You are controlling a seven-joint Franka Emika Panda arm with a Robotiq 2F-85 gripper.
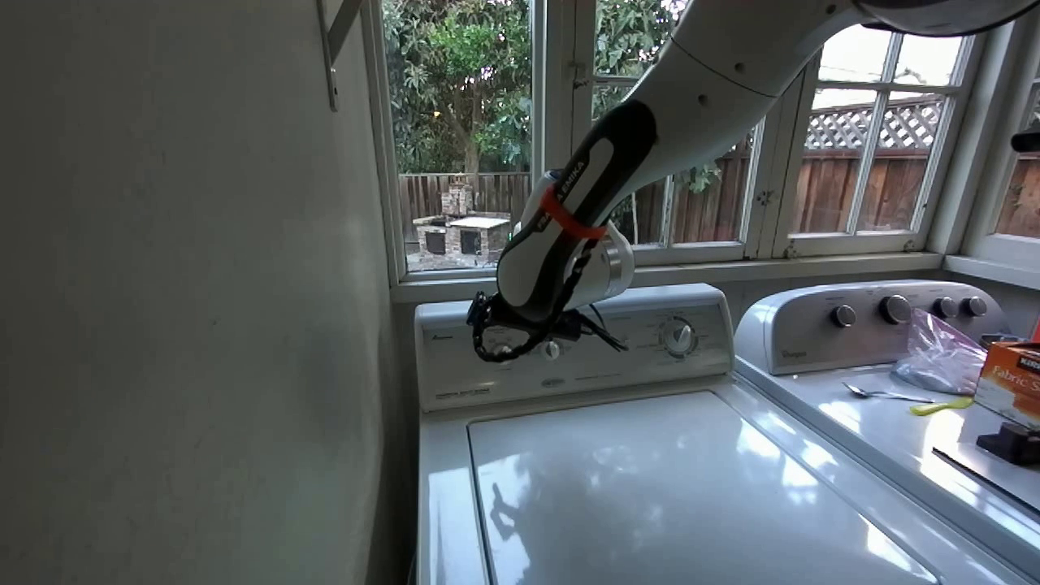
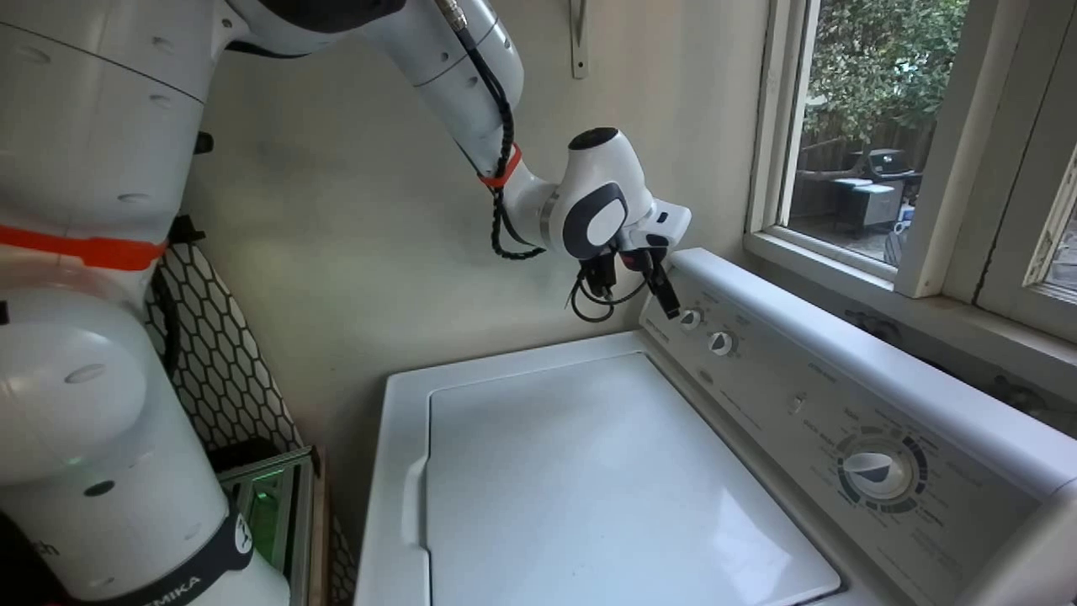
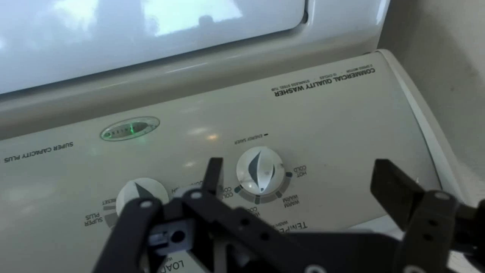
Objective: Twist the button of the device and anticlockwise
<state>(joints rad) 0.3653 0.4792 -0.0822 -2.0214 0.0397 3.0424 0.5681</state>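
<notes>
The device is a white top-loading washer with a glossy lid (image 1: 650, 487), also in the other views (image 2: 589, 480) (image 3: 132, 30). Its raised back panel bears a temperature knob (image 3: 260, 170) (image 2: 690, 319), a load knob (image 3: 142, 191) (image 2: 720, 342) and a bigger dial (image 2: 879, 467) (image 1: 678, 337). My gripper (image 3: 299, 167) (image 2: 637, 303) is open and empty at the panel's wall-side end. In the wrist view the temperature knob shows between the fingers, nearer the left one. Its pointed end faces down there. The left finger partly hides the load knob. I cannot tell the gap between fingertips and panel.
A grey wall (image 1: 195, 325) stands close beside the washer. A window sill (image 1: 780, 268) runs behind the panel. Another white appliance with a curved panel (image 1: 796, 325) stands alongside, with an orange box (image 1: 1011, 382) and a plastic bag (image 1: 938, 357) on it. Loose cables hang at the gripper.
</notes>
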